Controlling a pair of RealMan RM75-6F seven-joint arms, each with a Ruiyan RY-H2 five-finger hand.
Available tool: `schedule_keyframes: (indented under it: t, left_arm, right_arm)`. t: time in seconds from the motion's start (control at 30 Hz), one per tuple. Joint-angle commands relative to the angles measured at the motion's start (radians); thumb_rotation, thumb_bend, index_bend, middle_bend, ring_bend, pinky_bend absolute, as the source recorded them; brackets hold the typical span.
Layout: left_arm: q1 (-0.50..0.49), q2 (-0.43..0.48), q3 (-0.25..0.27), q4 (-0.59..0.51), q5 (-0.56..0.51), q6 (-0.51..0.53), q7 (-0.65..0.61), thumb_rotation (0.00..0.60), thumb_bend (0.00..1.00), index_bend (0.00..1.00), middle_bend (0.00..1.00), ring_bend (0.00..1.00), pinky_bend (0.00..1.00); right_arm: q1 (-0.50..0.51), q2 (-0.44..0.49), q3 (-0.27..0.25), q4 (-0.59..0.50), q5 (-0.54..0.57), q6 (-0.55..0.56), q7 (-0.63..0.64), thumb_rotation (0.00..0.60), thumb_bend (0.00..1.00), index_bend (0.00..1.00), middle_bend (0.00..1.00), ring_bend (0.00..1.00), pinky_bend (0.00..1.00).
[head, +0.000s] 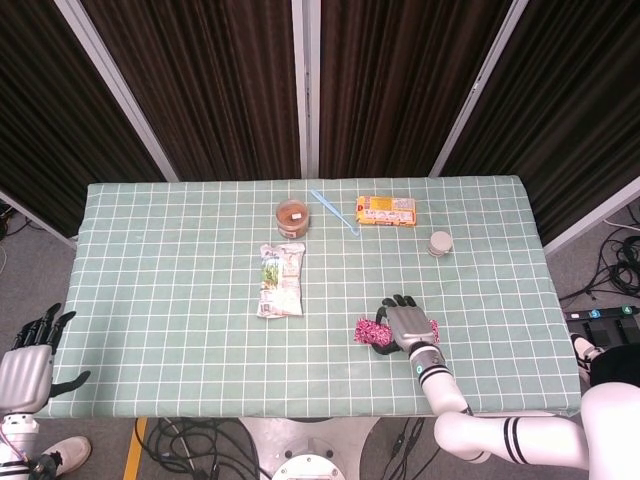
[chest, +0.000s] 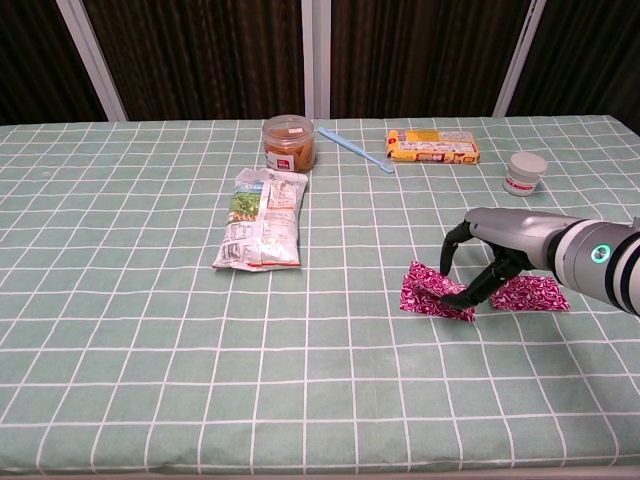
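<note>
The right hand (chest: 497, 262) hangs low over the table (chest: 120, 330) near its front edge, toward the right side, fingers curled downward with the fingertips (chest: 452, 300) pressing on a pink patterned packet (chest: 428, 290). That packet lies partly on top of a second one, so the two overlap under the hand, and a third pink packet (chest: 528, 293) lies flat just to the right, beneath the wrist. Whether the hand actually pinches the top packet or only rests on it cannot be told. The left hand (head: 28, 365) hangs off the table's left front corner, fingers spread and holding nothing. Near the middle of the table lies a snack bag (chest: 259, 228). Along the far edge stand a small jar with orange contents (chest: 288, 143), a light blue stick (chest: 355, 149) and a yellow box (chest: 432, 146), with a little white tub (chest: 525, 173) to the right of them.
</note>
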Motion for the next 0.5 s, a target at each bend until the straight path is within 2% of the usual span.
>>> schedule_keyframes:
  t: [0.03, 0.5]
  left_arm:
    - [0.002, -0.001, 0.001, 0.002, -0.001, 0.001, -0.002, 0.600, 0.09, 0.19, 0.15, 0.14, 0.15]
    - [0.003, 0.000, 0.001, -0.002, -0.008, -0.003, 0.003, 0.600, 0.09, 0.19, 0.15, 0.14, 0.14]
  right_arm:
    - [0.004, -0.003, -0.001, 0.009, -0.002, -0.004, 0.001, 0.445, 0.19, 0.40, 0.13, 0.00, 0.00]
    - [0.042, -0.022, -0.018, 0.078, -0.033, -0.045, -0.022, 0.443, 0.19, 0.38, 0.12, 0.00, 0.00]
